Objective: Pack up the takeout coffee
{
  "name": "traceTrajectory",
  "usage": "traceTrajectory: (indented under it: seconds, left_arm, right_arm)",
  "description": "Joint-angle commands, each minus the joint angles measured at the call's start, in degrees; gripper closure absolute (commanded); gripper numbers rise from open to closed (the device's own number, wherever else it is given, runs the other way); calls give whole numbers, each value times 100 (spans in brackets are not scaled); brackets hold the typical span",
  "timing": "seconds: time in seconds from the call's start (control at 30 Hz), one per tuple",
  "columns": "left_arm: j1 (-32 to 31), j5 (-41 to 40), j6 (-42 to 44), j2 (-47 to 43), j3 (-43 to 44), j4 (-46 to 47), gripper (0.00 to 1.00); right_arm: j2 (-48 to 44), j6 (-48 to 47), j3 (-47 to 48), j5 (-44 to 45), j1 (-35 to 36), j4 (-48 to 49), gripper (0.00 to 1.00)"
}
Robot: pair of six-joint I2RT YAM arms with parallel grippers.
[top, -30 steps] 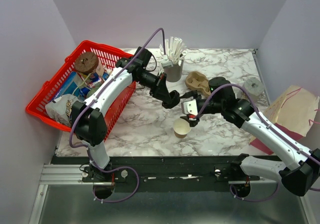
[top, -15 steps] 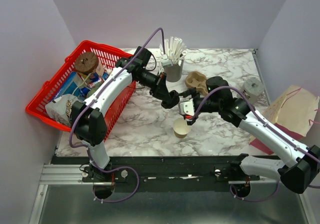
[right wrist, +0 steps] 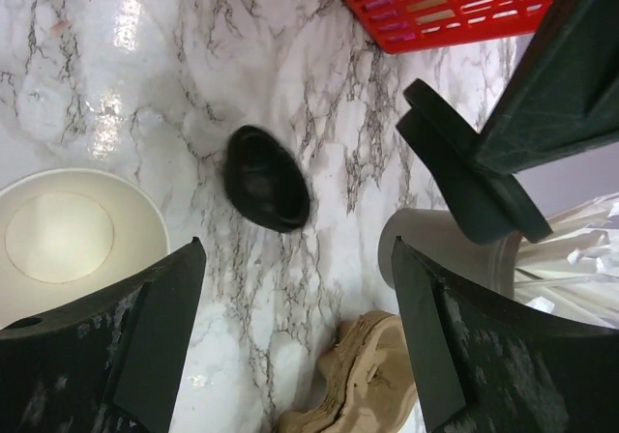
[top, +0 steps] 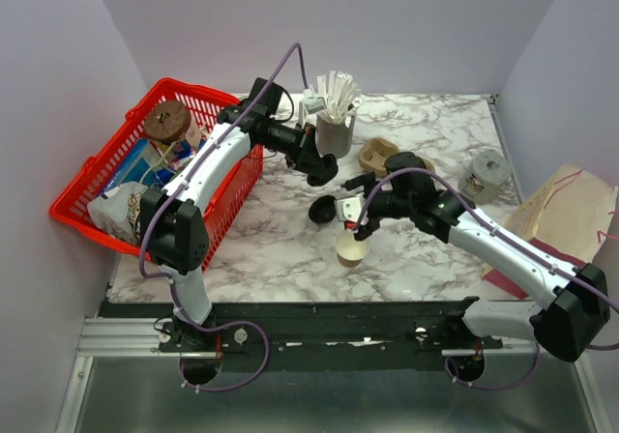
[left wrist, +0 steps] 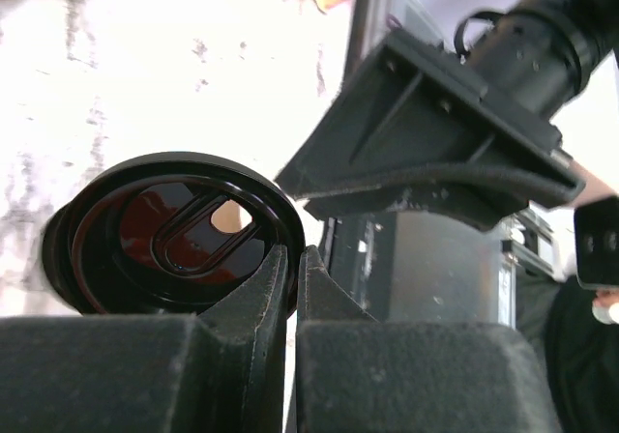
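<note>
- left gripper (left wrist: pixel 293 259): fingers pinched together, a black lid's rim held between them; raised near the grey stick cup (top: pixel 335 135)
- other black lid (right wrist: pixel 266 179): lying on the marble table (top: pixel 271 245) below the left gripper, apart from it, beside the paper cup (top: pixel 351 250)
- right gripper (top: pixel 350 213): fingers spread wide, empty, hovering just above the paper cup
- paper cup: upright on the table, open, no lid on
- cup carrier (top: pixel 379 153): empty, behind the right gripper
- progress: early I'd say; lid not on cup, cup not in carrier
- left to do: cap the cup, seat it in the carrier
</note>
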Motion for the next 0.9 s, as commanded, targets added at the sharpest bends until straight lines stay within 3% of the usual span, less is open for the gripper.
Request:
traceTrajectory:
  seconds: [0.0, 0.13, 0.3, 0.47, 0.53, 0.6, 0.73, 0.87]
  left_arm:
    - [15, -436, -120, 216, 249, 271, 100]
    - [15, -1111, 82, 489, 573, 131, 100]
    - [7, -1289, 433, 253, 838, -27, 100]
    - [15, -614, 1013, -38, 505, -326, 100]
    - [15, 124, 1241, -126, 285, -597, 100]
    - [-63, 511, 1856, 13, 336, -1340, 100]
    - [-344, 242, 3736, 471, 1038, -3302, 100]
    - [-555, 126, 4099, 490, 891, -3684, 100]
  right_arm:
    - [281, 384, -127, 370, 50, 777, 14]
    - [642, 657, -58, 635, 24, 1270, 15]
    - [283, 1279, 505, 205, -107, 656, 14]
    - [-648, 1729, 444, -226, -222, 68, 14]
    - [-912, 1817, 321, -227, -222, -74, 14]
    - [-1308, 1687, 216, -166, -222, -188, 14]
    - [-1616, 1168, 136, -148, -231, -539, 11]
    - [-1564, 509, 206, -410, -222, -979, 11]
